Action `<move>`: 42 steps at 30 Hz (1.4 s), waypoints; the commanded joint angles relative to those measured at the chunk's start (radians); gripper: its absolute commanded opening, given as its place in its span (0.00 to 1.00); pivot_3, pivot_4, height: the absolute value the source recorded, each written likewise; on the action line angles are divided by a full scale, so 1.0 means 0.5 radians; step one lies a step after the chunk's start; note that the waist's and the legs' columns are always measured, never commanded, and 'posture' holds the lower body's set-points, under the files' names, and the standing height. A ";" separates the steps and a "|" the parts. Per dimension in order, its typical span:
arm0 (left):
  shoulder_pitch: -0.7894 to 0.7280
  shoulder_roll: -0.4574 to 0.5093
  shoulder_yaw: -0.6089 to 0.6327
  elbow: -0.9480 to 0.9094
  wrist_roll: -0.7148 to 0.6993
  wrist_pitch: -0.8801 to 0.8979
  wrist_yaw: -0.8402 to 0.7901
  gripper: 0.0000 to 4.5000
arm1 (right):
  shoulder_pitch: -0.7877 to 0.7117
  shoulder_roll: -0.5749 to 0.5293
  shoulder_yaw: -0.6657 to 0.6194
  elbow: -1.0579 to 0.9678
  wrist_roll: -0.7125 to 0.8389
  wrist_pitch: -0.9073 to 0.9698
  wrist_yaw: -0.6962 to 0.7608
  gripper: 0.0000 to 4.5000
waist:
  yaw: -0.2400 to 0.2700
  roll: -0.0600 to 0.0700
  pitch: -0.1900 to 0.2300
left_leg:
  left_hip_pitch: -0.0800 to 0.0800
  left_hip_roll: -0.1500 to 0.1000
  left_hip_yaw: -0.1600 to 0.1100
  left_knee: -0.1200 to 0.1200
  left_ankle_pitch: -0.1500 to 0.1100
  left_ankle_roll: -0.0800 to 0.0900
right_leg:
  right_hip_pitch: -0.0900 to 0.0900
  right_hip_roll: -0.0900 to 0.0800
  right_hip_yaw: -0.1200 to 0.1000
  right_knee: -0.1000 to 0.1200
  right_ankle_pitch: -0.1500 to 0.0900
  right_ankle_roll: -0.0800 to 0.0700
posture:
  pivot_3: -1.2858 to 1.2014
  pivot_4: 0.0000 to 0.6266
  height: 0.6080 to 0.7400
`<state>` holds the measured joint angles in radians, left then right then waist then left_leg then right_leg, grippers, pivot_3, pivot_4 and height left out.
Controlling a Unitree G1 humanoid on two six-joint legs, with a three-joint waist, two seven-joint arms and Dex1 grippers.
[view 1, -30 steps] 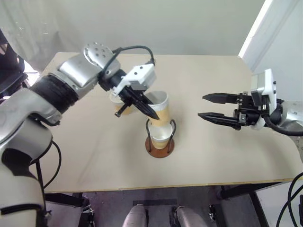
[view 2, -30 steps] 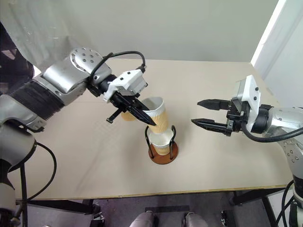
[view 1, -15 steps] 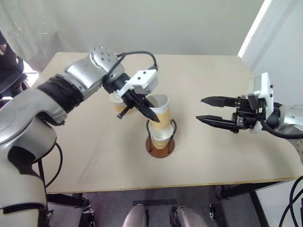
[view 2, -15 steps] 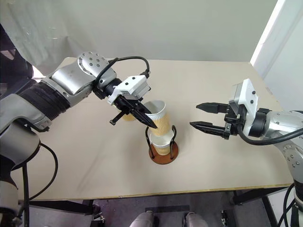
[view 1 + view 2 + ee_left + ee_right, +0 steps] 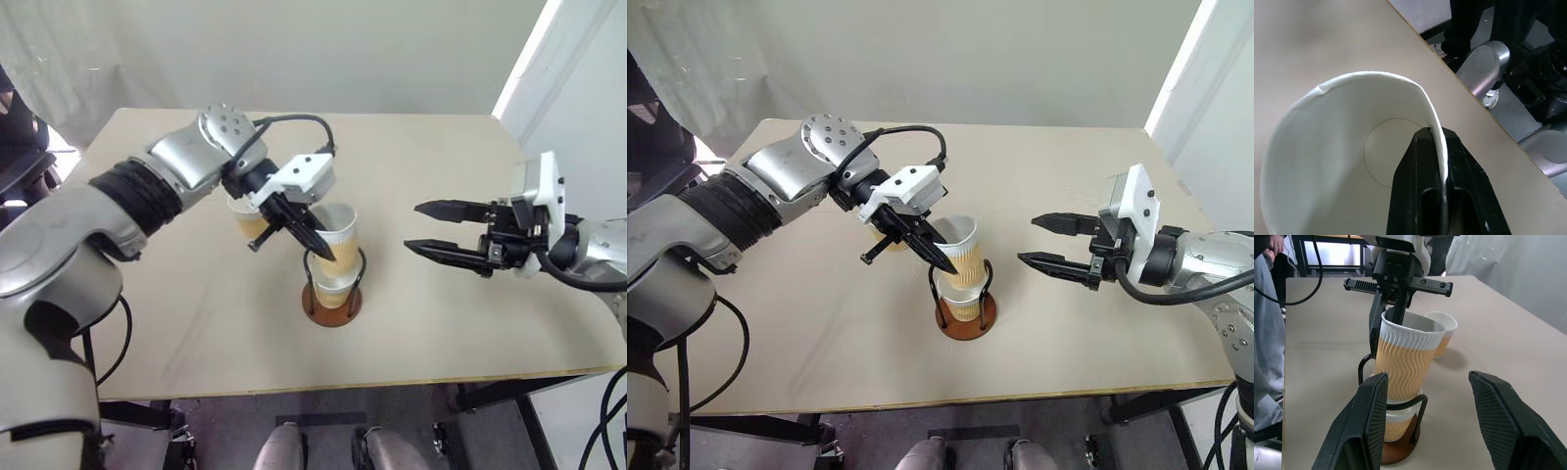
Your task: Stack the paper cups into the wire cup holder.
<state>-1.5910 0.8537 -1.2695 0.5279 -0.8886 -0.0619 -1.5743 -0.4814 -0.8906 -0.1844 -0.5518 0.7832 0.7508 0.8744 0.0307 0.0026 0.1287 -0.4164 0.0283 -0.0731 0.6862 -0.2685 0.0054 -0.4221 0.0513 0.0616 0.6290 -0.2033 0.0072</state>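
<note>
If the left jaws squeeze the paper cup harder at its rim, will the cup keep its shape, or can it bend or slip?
It will probably bend: the held paper cup has a thin wall, and its rim already looks pinched out of round. It seems light and empty, so slipping is unlikely. Its rippled sleeve may stiffen the lower part.
</note>
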 commanded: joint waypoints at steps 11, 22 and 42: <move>-0.046 -0.068 0.063 0.111 0.049 -0.057 -0.080 0.38 | -0.017 -0.038 -0.080 -0.042 0.031 -0.014 -0.025 0.59 | 0.001 0.000 0.000 | -0.002 0.000 0.000 0.009 -0.004 0.008 | 0.000 0.000 0.000 0.001 0.001 0.002 | 0.52 0.24 1.00; -0.044 -0.238 0.361 0.447 0.213 -0.106 -0.080 1.00 | -0.016 -0.049 -0.076 -0.035 0.028 -0.012 -0.025 0.59 | 0.001 0.000 0.000 | -0.006 0.000 0.001 0.020 -0.007 0.012 | 0.001 -0.001 0.001 0.001 0.003 0.006 | 0.52 0.24 1.00; 0.356 -0.088 1.463 1.480 1.472 -0.376 0.201 1.00 | -0.207 -0.038 0.107 0.184 -0.053 -0.131 0.179 0.59 | 0.011 0.003 0.000 | -0.011 -0.005 0.002 0.024 -0.009 0.017 | -0.004 -0.005 0.004 0.001 0.003 0.008 | 0.52 0.24 1.00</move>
<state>-1.4086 0.8051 -0.5917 1.2633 -0.1806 -0.2358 -1.5075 -0.5694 -0.9067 -0.1263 -0.4536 0.7601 0.7040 0.9532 0.0362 0.0038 0.1287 -0.4217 0.0252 -0.0719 0.6980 -0.2732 0.0138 -0.4243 0.0491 0.0636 0.6293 -0.2017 0.0112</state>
